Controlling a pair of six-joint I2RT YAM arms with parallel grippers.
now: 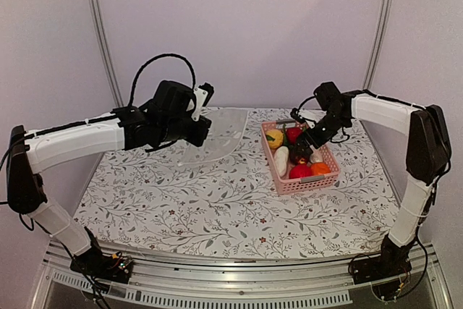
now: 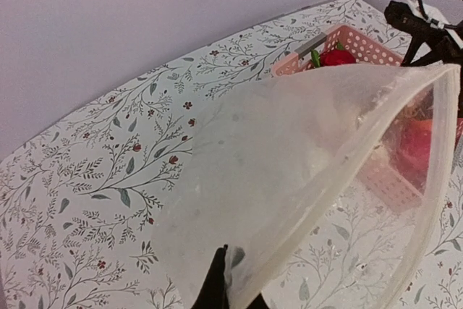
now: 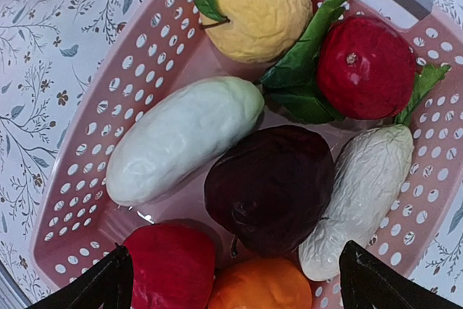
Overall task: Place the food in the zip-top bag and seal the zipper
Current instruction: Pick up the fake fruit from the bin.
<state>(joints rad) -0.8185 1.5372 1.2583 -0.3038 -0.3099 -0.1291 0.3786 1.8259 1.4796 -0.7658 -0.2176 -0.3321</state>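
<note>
My left gripper point(image 2: 224, 284) is shut on a corner of the clear zip-top bag point(image 2: 304, 142) and holds it above the table with its mouth gaping toward the basket. The zipper point(image 2: 340, 186) runs as a thick clear strip along the mouth edge. The food lies in the pink basket point(image 3: 94, 171): a yellow fruit point(image 3: 257, 9), a red one with green leaves point(image 3: 369, 66), a smooth white piece point(image 3: 181, 139), a dark purple one point(image 3: 271, 186), a wrinkled white piece point(image 3: 362, 200), another red piece point(image 3: 170, 265) and an orange one point(image 3: 260, 287). My right gripper point(image 3: 235, 280) hangs open just over them, holding nothing.
The pink basket point(image 1: 298, 186) stands at the right of the floral tablecloth point(image 1: 188, 208), the bag point(image 1: 217, 135) left of it at the back centre. A wall rises close behind both. My right gripper point(image 1: 307, 146) is over the basket's middle.
</note>
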